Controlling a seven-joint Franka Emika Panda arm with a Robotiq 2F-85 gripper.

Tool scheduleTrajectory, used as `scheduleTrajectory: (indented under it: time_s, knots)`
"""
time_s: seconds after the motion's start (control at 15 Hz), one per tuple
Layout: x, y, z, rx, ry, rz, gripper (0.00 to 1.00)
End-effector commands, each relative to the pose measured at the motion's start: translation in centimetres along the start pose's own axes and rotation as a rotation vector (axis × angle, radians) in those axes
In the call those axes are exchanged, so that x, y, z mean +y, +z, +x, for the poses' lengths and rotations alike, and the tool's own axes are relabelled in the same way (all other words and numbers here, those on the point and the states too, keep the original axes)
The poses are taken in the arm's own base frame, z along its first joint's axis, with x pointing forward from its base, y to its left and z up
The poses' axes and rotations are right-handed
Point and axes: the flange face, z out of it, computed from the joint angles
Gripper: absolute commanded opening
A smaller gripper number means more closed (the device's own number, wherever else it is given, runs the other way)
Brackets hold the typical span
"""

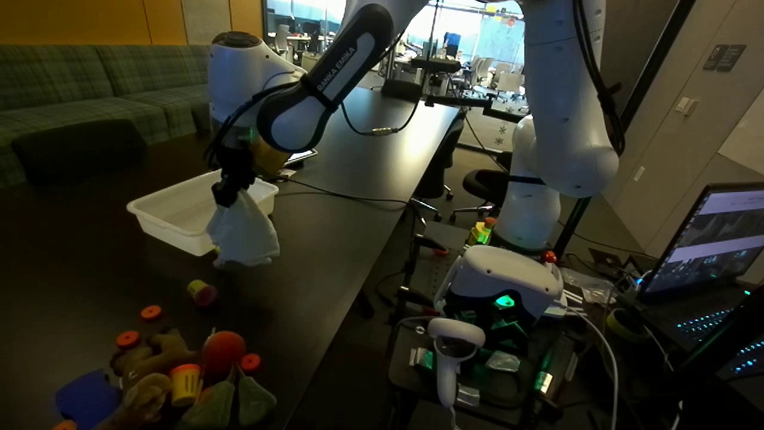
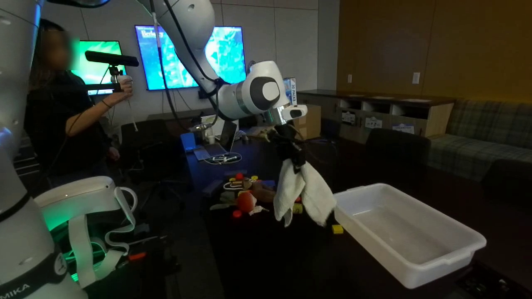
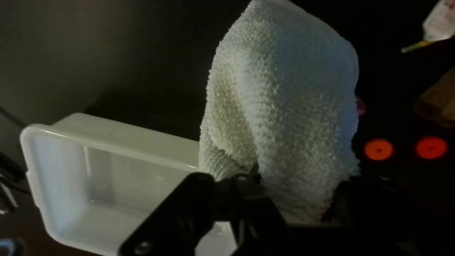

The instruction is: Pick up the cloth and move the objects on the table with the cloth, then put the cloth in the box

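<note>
The white cloth (image 1: 246, 236) (image 2: 316, 193) (image 3: 284, 106) dangles from my gripper (image 1: 227, 194) (image 2: 296, 162), whose jaws are shut on its upper part. It hangs in loose folds above the dark table (image 1: 334, 239) (image 2: 257, 265), beside the box. Whether its lower edge touches the tabletop I cannot tell. The box (image 1: 173, 232) (image 2: 374, 259) (image 3: 124, 149) is a white plastic bin with nothing visible inside. The objects lie clustered toward one end: an orange ball (image 1: 224, 351) (image 2: 246, 202), a yellow tub (image 1: 185, 385), a brown plush toy (image 1: 158, 355) and green pieces (image 1: 255, 399).
Between cluster and box lie a tub on its side (image 1: 202, 292) and orange discs (image 1: 151, 312) (image 3: 379, 149). A yellow block (image 2: 337, 229) sits close to the box wall. A laptop (image 2: 214, 149) stands farther along the table. A person (image 2: 62, 108) stands beyond the arm.
</note>
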Motion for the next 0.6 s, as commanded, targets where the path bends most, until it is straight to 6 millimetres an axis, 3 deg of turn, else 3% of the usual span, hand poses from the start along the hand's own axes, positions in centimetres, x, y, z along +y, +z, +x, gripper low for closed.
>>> scheduleTrajectory:
  time_s: [0.0,0.13,0.53]
  knots:
    - [3.9,3.9,0.2,-0.048,0.068,-0.092,0.15]
    - [5.7,6.9,0.1,-0.086,0.085,-0.140,0.15]
    - [6.5,18.0,0.0,-0.197,0.097,-0.283,0.15]
